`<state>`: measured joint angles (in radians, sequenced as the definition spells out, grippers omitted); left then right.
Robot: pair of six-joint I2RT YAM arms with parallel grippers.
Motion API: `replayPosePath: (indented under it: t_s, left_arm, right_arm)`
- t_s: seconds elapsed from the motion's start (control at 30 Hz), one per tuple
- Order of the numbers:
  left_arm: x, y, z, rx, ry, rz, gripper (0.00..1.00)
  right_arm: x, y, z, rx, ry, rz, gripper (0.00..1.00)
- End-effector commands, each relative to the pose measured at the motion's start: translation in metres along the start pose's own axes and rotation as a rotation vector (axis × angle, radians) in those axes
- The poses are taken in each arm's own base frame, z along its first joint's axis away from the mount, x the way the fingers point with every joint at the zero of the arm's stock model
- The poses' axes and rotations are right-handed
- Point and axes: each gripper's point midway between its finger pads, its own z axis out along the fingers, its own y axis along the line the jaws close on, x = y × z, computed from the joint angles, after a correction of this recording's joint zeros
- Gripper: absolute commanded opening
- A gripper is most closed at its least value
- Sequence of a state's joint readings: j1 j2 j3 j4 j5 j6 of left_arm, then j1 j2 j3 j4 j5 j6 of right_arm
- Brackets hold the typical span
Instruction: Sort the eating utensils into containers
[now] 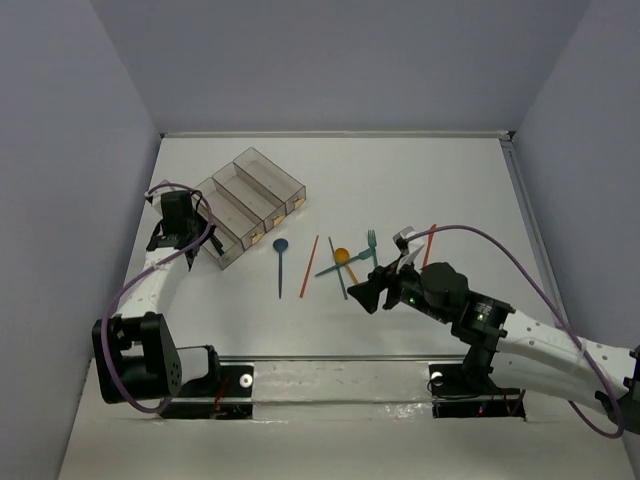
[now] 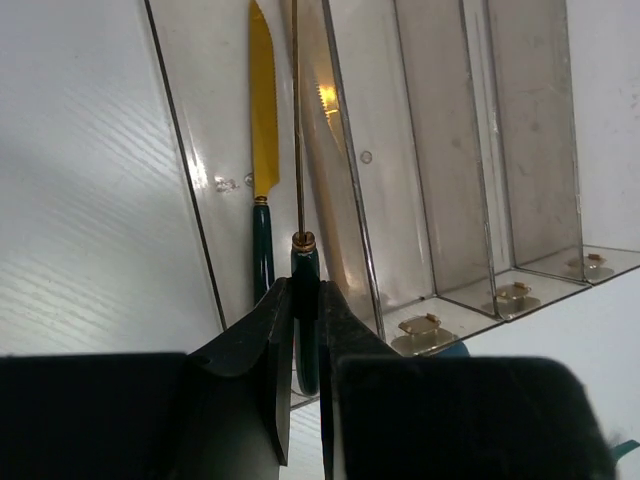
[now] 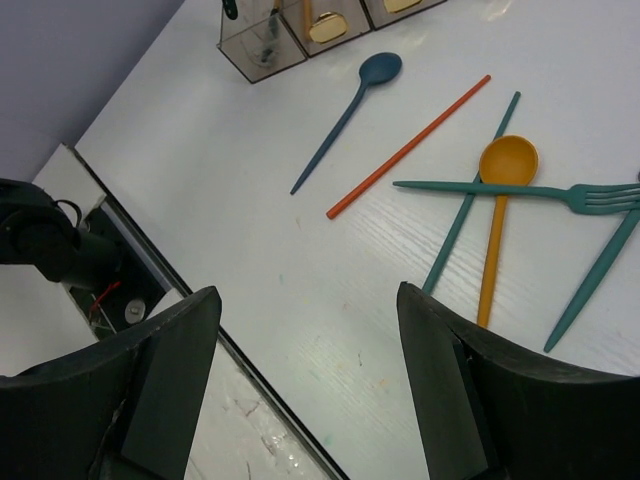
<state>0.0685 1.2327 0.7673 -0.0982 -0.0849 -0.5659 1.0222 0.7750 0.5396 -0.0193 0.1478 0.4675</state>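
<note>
left gripper fingers pinched narrow on the dark green handle of a slim gold utensil. it is held lengthwise inside the end bin, likely so it can settle beside the gold knife lying there. the bin's clear walls sit close on both sides, leaving little sideways room. right gripper is spread wide and holds nothing, above the table near the loose orange spoon, teal fork, orange stick and blue spoon. these are crossed in places, and the approach from the near side looks open.
</note>
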Motion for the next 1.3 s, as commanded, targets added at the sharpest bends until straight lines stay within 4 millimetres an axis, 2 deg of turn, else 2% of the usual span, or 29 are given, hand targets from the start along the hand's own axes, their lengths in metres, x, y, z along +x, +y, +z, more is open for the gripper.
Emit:
replayPosePath:
  t_s: [0.0, 0.07, 0.13, 0.17, 0.27, 0.43, 0.57, 0.6, 0.67, 0.73, 0.77, 0.83, 0.87, 0.9, 1.0, 1.03, 1.07, 1.1, 1.17, 1.2, 1.23, 1.27]
  left_arm:
    - [-0.020, 0.002, 0.001, -0.022, -0.054, -0.004, 0.00]
    - [-0.017, 0.005, 0.003, -0.033, -0.049, -0.006, 0.01]
    - [-0.017, 0.007, 0.005, -0.043, -0.049, -0.008, 0.12]
    - [-0.017, 0.006, 0.005, -0.043, -0.048, -0.007, 0.29]
    - [-0.018, 0.003, 0.005, -0.027, -0.048, 0.004, 0.57]
    - [-0.026, -0.009, -0.007, 0.038, -0.080, -0.003, 0.60]
    - [-0.044, -0.026, -0.028, 0.124, -0.137, 0.006, 0.62]
    - [-0.048, -0.031, -0.033, 0.146, -0.145, 0.010, 0.62]
    - [-0.055, -0.040, -0.046, 0.195, -0.173, 0.022, 0.62]
    - [-0.055, -0.054, -0.060, 0.288, -0.169, 0.061, 0.62]
    - [-0.056, -0.063, -0.072, 0.347, -0.176, 0.080, 0.62]
    - [-0.058, -0.072, -0.092, 0.422, -0.201, 0.121, 0.62]
    - [-0.056, -0.077, -0.100, 0.459, -0.202, 0.140, 0.63]
    - [-0.046, -0.084, -0.109, 0.530, -0.174, 0.169, 0.64]
    - [-0.031, -0.095, -0.137, 0.640, -0.197, 0.254, 0.75]
    - [-0.027, -0.105, -0.157, 0.700, -0.229, 0.283, 0.78]
    - [-0.019, -0.105, -0.159, 0.719, -0.230, 0.301, 0.85]
    - [-0.019, -0.110, -0.168, 0.755, -0.262, 0.313, 0.88]
    - [-0.016, -0.115, -0.183, 0.800, -0.294, 0.325, 0.93]
    - [-0.020, -0.118, -0.197, 0.828, -0.329, 0.330, 0.96]
    - [-0.021, -0.119, -0.203, 0.835, -0.346, 0.330, 0.97]
    - [-0.025, -0.122, -0.215, 0.847, -0.378, 0.330, 0.98]
  right_arm:
    - [0.001, -0.001, -0.002, 0.006, 0.004, -0.016, 0.77]
    - [0.001, -0.001, -0.002, 0.006, 0.004, -0.018, 0.77]
    - [0.001, -0.001, -0.002, 0.005, 0.002, -0.019, 0.77]
    - [0.002, -0.001, -0.001, 0.002, 0.004, -0.019, 0.77]
    - [0.003, 0.000, 0.000, 0.003, 0.015, -0.022, 0.77]
    - [0.006, -0.006, 0.006, 0.047, 0.032, -0.012, 0.77]
    - [0.009, -0.007, 0.016, 0.067, 0.055, -0.008, 0.73]
    - [0.010, -0.007, 0.020, 0.068, 0.060, -0.006, 0.68]
    - [0.019, -0.009, 0.031, 0.084, 0.095, -0.010, 0.65]
    - [0.018, -0.006, 0.041, 0.094, 0.112, -0.004, 0.58]
    - [0.024, -0.007, 0.053, 0.101, 0.130, -0.003, 0.54]
    - [0.031, -0.005, 0.071, 0.111, 0.173, -0.006, 0.52]
    - [0.023, 0.000, 0.073, 0.102, 0.156, -0.003, 0.52]
    - [0.035, -0.005, 0.084, 0.127, 0.194, -0.007, 0.52]
    - [0.040, -0.007, 0.110, 0.170, 0.223, -0.014, 0.49]
    - [0.030, 0.003, 0.120, 0.160, 0.210, -0.017, 0.48]
    - [0.030, 0.003, 0.128, 0.168, 0.218, -0.025, 0.48]
    - [0.045, -0.003, 0.140, 0.192, 0.258, -0.039, 0.48]
    - [0.047, -0.002, 0.156, 0.203, 0.274, -0.049, 0.49]
    - [0.041, 0.006, 0.166, 0.207, 0.278, -0.058, 0.49]
    - [0.058, -0.003, 0.177, 0.240, 0.319, -0.073, 0.49]
    - [0.048, 0.001, 0.188, 0.251, 0.311, -0.077, 0.49]
